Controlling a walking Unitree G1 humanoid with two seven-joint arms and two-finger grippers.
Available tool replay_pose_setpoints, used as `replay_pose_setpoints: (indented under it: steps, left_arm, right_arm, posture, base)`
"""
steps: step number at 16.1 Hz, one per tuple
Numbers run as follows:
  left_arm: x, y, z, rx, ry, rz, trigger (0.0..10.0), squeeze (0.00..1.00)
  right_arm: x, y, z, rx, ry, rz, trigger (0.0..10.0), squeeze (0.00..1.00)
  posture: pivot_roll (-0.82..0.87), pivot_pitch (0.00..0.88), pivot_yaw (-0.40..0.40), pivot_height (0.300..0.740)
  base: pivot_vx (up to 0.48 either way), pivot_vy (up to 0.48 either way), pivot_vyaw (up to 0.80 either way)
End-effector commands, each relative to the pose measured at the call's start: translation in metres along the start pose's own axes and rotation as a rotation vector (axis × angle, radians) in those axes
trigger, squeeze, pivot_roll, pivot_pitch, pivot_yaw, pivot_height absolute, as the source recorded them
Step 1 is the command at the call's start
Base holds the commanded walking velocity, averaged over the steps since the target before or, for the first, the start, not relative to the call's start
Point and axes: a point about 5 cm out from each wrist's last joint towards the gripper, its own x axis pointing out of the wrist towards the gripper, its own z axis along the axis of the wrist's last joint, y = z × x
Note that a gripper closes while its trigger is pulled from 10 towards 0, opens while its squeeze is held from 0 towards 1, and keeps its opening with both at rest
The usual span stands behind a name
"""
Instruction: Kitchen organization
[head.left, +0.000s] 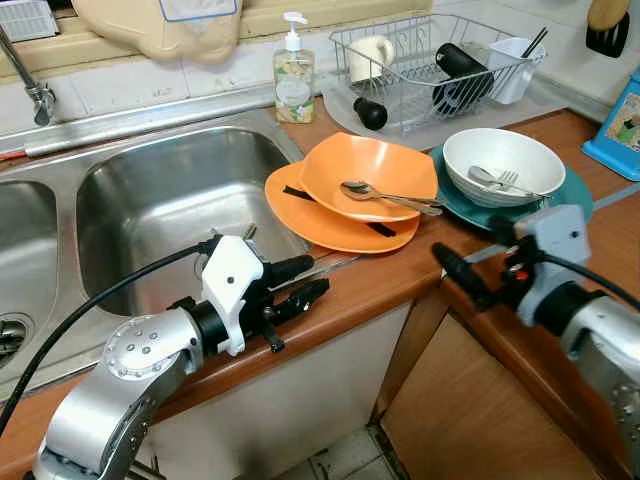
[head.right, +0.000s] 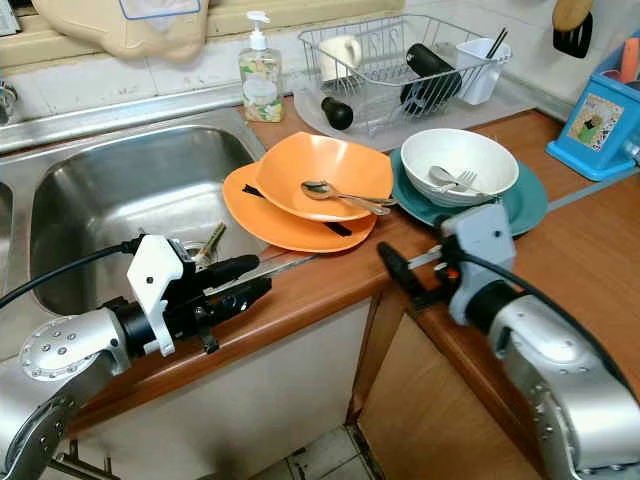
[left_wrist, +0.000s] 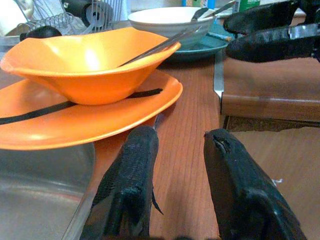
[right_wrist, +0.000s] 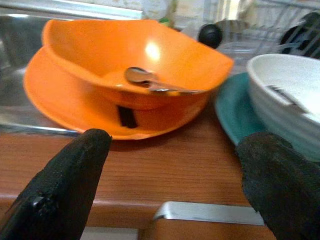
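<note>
Grippers, left (head.left: 305, 284) and right (right_wrist: 170, 185), spread; soap bottle (head.left: 294, 72) label unreadable.

No readable text anywhere. The soap dispenser (head.left: 294, 72) behind the sink (head.left: 150, 200) has a printed label, but it's pattern only, no legible lettering. The blue box (head.right: 598, 118) on the far side of the dish rack (head.left: 430, 60) from the sink carries a picture panel, with characters too small to make out.

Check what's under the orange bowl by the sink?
The square orange bowl sits on a flat orange plate. A dark strip pokes out both sides beneath the bowl; its middle is covered.
</note>
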Motion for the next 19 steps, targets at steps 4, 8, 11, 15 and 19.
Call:
replay_pose_setpoints:
  steps: [4, 8, 11, 15, 19]
  left_arm:
    - [-0.004, 0.000, 0.001, 0.018, 0.010, 0.014, 10.0, 0.00]
    - [-0.003, 0.000, 0.001, 0.018, 0.006, 0.017, 10.0, 0.00]
    - [-0.002, -0.001, 0.001, 0.017, 0.006, 0.018, 10.0, 0.00]
    - [0.001, 0.001, 0.002, 0.024, 0.000, 0.008, 10.0, 0.00]
    - [0.003, 0.001, 0.002, 0.026, 0.001, -0.004, 10.0, 0.00]
  right_arm:
    - [0.027, 0.010, 0.003, 0.001, -0.020, 0.095, 10.0, 0.00]
    - [0.040, 0.015, 0.019, -0.025, -0.082, 0.160, 10.0, 0.00]
    - [0.038, 0.022, 0.026, -0.024, -0.110, 0.243, 10.0, 0.00]
    - [0.023, 0.006, 0.038, 0.034, -0.203, 0.180, 10.0, 0.00]
    - [0.012, -0.009, 0.016, 0.002, -0.071, 0.094, 10.0, 0.00]
  posture:
    - [-0.05, 0.000, 0.033, 0.740]
    - [-0.04, 0.000, 0.027, 0.740]
    - [-0.05, 0.000, 0.031, 0.740]
    - [-0.06, 0.000, 0.042, 0.740]
    - [-0.07, 0.000, 0.048, 0.740]
  base:
    - [0.000, 0.000, 0.00]
    - [0.000, 0.000, 0.00]
    - [0.000, 0.000, 0.00]
    - [0.000, 0.000, 0.00]
    - [0.000, 0.000, 0.00]
